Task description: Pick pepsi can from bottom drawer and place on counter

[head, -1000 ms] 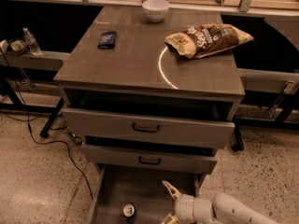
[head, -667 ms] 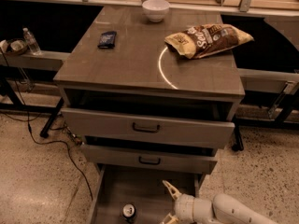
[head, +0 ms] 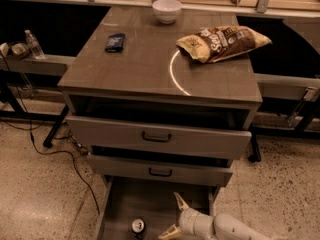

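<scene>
The pepsi can [head: 138, 227] stands upright in the open bottom drawer [head: 150, 204], near its front left; only its silver top and dark body show at the frame's lower edge. My gripper [head: 172, 216] is low over the same drawer, just right of the can, with its two pale fingers spread wide and nothing between them. The white arm runs off to the lower right. The counter [head: 140, 69] is the grey-brown cabinet top above, with a thin white arc [head: 172, 74] on it.
On the counter lie a chip bag [head: 222, 43], a white bowl [head: 167, 10] and a dark flat packet [head: 115, 42]. Two handled drawers [head: 156, 137] stand partly pulled out above the bottom one. A water bottle [head: 34, 44] and cables are at the left.
</scene>
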Motion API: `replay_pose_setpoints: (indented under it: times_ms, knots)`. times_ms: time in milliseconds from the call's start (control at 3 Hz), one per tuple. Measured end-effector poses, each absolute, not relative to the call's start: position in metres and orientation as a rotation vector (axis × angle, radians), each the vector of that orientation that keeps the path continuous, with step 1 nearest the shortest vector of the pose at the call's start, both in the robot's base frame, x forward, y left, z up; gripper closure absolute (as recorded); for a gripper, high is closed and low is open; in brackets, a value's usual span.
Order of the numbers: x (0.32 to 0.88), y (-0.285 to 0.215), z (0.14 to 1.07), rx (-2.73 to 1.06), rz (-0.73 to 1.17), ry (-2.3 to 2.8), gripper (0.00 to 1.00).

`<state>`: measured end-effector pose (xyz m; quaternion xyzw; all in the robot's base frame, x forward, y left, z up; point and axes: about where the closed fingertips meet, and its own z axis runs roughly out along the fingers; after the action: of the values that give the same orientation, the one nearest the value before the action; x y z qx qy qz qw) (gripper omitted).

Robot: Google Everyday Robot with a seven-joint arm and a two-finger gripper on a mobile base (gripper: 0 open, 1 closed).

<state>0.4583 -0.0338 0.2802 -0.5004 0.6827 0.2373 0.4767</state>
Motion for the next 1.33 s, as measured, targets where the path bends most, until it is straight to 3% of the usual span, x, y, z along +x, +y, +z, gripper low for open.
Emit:
replay_pose_setpoints:
  times_ms: [667,1333]
  knots:
    - [0.463,-0.031,0.221,-1.267,0.542,1.691,0.00]
    - [0.439,0.027,0.170,-1.362,0.704,1.586,0.00]
